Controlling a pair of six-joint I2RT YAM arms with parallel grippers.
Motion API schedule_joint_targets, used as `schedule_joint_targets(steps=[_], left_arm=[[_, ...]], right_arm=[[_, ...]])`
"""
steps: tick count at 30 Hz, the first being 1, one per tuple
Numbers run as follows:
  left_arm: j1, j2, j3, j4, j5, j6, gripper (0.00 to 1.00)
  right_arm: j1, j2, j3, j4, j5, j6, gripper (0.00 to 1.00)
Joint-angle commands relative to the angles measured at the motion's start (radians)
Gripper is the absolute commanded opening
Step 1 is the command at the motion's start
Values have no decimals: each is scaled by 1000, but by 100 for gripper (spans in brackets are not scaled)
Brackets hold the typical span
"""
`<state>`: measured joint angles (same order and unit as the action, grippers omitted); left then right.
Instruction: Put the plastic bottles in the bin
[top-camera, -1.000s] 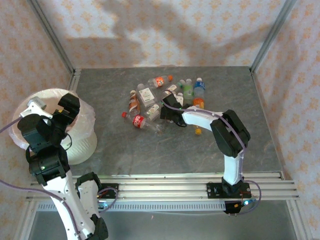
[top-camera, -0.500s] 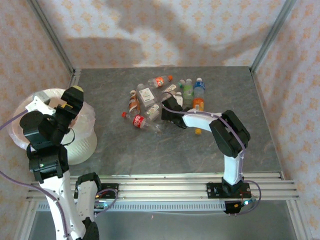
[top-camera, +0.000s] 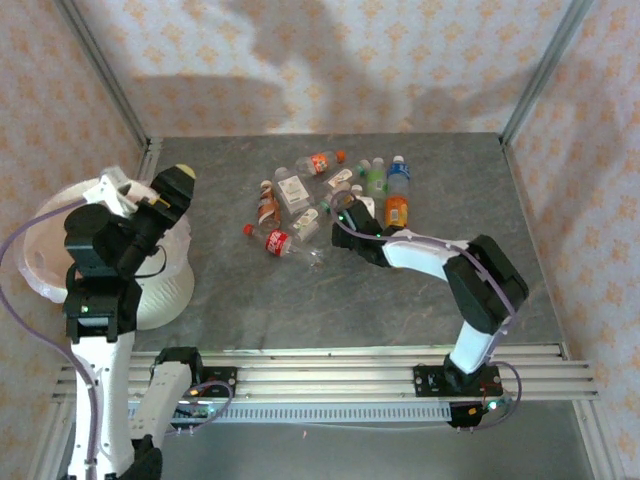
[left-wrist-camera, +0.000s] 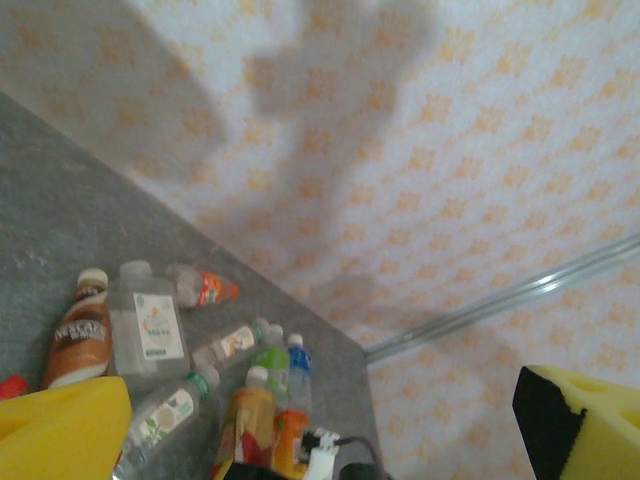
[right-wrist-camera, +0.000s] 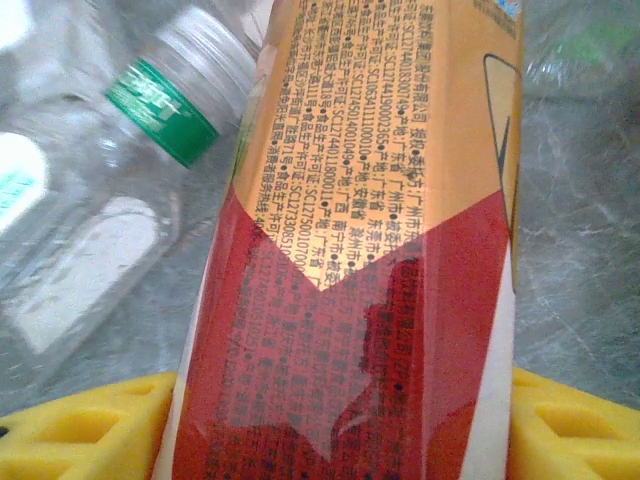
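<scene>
Top external view: the plastic bottles (top-camera: 292, 190) lie in a loose cluster on the grey table (top-camera: 250, 300), toward its far middle. They are well apart from the bin (top-camera: 165, 290), which stands at the table's left edge with its thin white liner draped over the rim. None of the bottles on the table touches the bin.

The left gripper (top-camera: 172, 185) hangs high beside the bin's far right rim, angled toward the cluster. In the left wrist view its yellow fingers (left-wrist-camera: 60, 430) sit in the two lower corners, wide apart with nothing between them, so it is open and empty. Beyond them lie a brown-labelled bottle (left-wrist-camera: 80, 335), a clear white-labelled bottle (left-wrist-camera: 150, 330), an orange-capped bottle (left-wrist-camera: 205, 290), a green bottle (left-wrist-camera: 272, 365) and a blue bottle (left-wrist-camera: 298, 370).

The right arm reaches from the near right across the table, and the right gripper (top-camera: 345, 215) sits low at the near side of the cluster. In the right wrist view an orange-and-red labelled bottle (right-wrist-camera: 360, 250) lies lengthwise between its yellow pads (right-wrist-camera: 80, 430), which meet both sides with no gap showing, so the gripper is closed on it. Whether the bottle has left the table cannot be told. Just to its left lies a clear bottle with a green neck band (right-wrist-camera: 165, 110)
</scene>
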<state>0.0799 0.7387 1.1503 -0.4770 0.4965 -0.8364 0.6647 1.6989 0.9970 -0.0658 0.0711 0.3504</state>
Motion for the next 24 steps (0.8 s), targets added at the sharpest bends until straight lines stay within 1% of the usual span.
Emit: schedule_joint_targets(steps=[1, 5, 8, 11, 15, 22, 24], left_arm=[[-87, 44, 22, 48, -89, 38, 100], [-208, 120, 57, 51, -154, 72, 100], [-298, 178, 94, 29, -243, 90, 100], [-352, 230, 114, 55, -248, 103, 100], [-423, 300, 149, 74, -248, 122, 100], [-551, 407, 188, 73, -282, 157, 100], [-591, 438, 210, 49, -326, 175, 100]], right_arm=[[-1, -117, -29, 40, -31, -58, 57], [0, -234, -75, 68, -82, -96, 55], [5, -326, -105, 96, -154, -134, 56], [27, -412, -134, 131, -232, -198, 57], [50, -498, -150, 150, -282, -236, 56], [68, -568, -134, 170, -394, -257, 54], [73, -574, -127, 181, -410, -258, 54]])
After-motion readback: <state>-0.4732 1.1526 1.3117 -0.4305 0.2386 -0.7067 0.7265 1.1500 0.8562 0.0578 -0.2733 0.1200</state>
